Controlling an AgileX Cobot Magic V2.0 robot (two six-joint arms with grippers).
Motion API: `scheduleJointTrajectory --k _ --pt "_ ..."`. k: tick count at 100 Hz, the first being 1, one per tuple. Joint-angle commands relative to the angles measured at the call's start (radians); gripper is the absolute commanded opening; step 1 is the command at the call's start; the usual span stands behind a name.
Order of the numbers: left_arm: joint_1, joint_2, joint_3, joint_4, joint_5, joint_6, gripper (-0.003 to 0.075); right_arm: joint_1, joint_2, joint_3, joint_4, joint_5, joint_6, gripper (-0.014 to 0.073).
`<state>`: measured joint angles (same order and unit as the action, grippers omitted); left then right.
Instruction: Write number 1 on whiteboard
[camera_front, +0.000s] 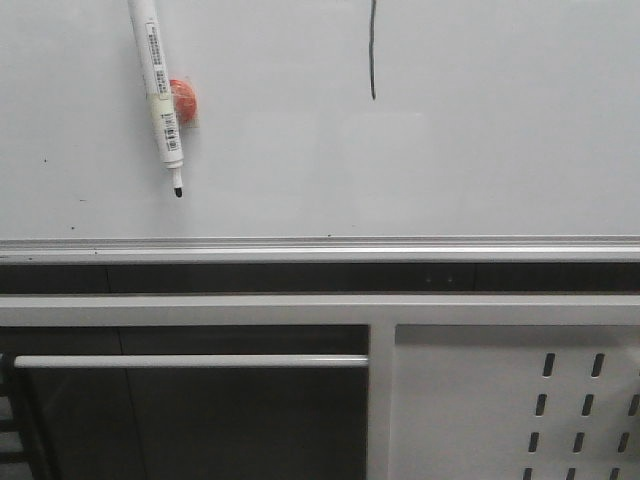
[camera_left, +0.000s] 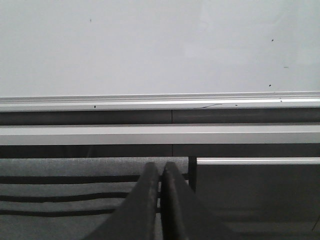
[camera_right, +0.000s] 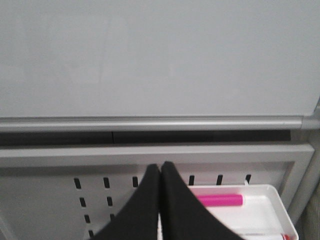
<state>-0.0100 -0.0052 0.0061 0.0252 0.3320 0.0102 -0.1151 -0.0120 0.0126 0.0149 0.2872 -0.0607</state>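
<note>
Right, both pincers, left pincer (camera_left: 160, 200) and right pincer (camera_right: 160, 200), sit pinched closed and empty, low before the whiteboard (camera_front: 480, 150). Number 1 (camera_front: 372, 55) stands upper-centre; nearby marker pen (camera_front: 160, 90) looks light, slick; grip mid-barrel.

Whiteboard (camera_front: 480, 150): smooth, glossy white-grey surface with faint reflections; edge rail (camera_front: 320, 247) just ahead of both grippers is brushed silver aluminium. Marker pen (camera_front: 160, 85): glossy white plastic barrel with paper-like label. Panel with slotted holes (camera_right: 45, 195) beside the right gripper (camera_right: 160, 172): white painted metal, matt. Gripper fingers (camera_left: 172, 200): matt black, smooth. Tray (camera_right: 277, 200): glossy white plastic.
</note>
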Motion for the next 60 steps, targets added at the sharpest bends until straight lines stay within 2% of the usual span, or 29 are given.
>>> scheduleJointTrajectory --k 1,15,60 --pt "0.003 -0.028 0.02 -0.01 -0.057 -0.01 -0.0018 -0.006 -0.015 0.028 0.005 -0.033 -0.014 -0.0071" --pt "0.003 -0.028 0.02 -0.01 -0.057 -0.01 -0.0018 -0.006 -0.015 0.028 0.005 0.03 -0.014 -0.0071" --pt "0.003 -0.028 0.02 -0.01 -0.058 -0.01 -0.0018 -0.006 -0.015 0.028 0.025 0.022 -0.014 -0.0071"
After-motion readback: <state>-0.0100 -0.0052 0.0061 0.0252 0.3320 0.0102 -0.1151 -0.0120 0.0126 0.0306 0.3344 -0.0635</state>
